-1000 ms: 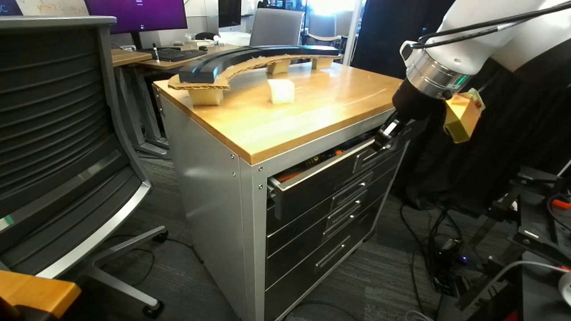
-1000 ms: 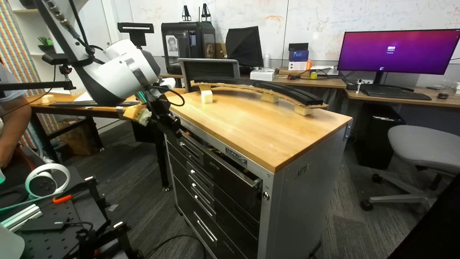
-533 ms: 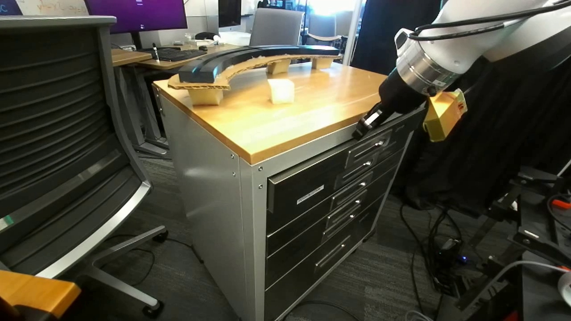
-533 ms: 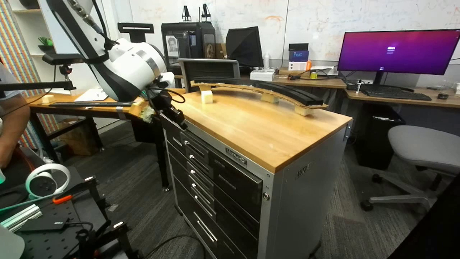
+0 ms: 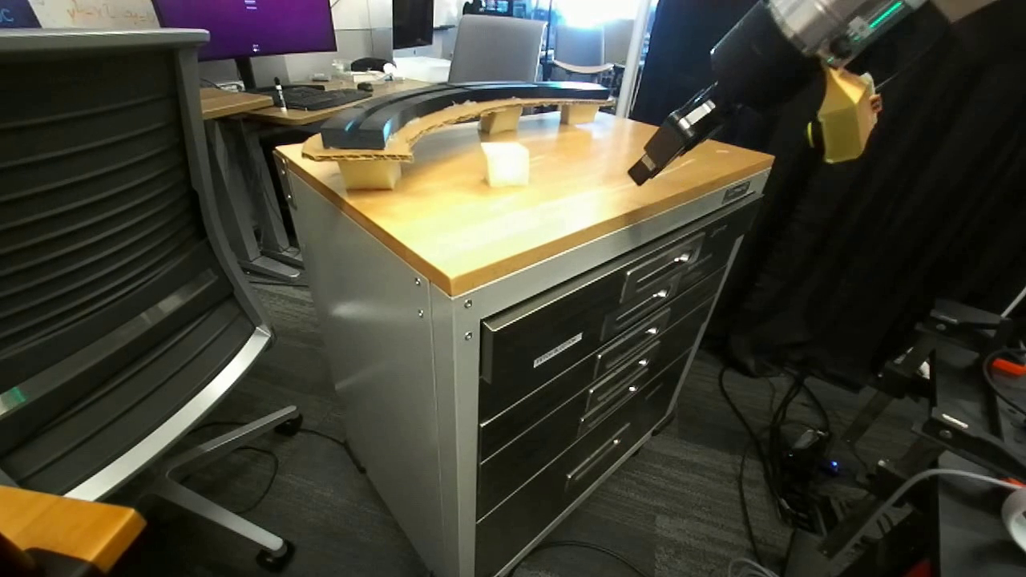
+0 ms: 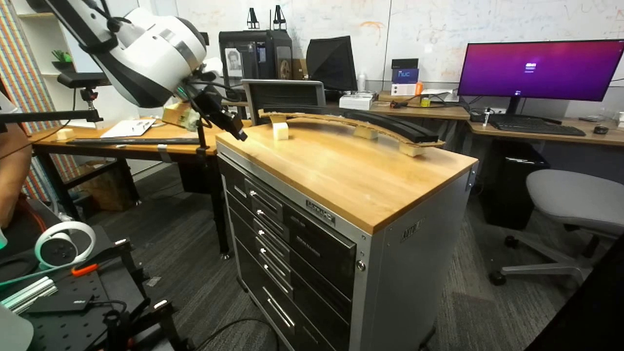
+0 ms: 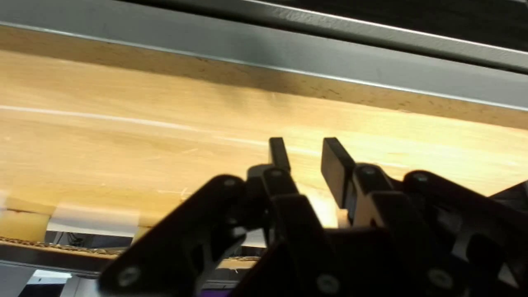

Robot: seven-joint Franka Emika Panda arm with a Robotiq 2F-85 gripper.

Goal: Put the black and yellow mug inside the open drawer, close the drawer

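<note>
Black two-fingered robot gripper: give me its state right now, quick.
Black two-fingered gripper: open, holding nothing; the light-brown wooden cabinet top shows between its parted jaws.

The drawer [image 5: 593,295] goes in, the gripper [image 5: 640,171] goes up

Part-way out a second ago with its inside in view, the drawer now sits nearly flush; the gripper, then down at its front lip, is now higher, over the right end of the wooden tabletop [image 5: 577,212] in an exterior view; the yellow block [image 5: 843,120] beside it is higher too; a nameplate [image 5: 737,191] below the tabletop's right end, hidden before, now shows; in an exterior view a person's arm [image 6: 12,163] is further toward the left edge.
</note>
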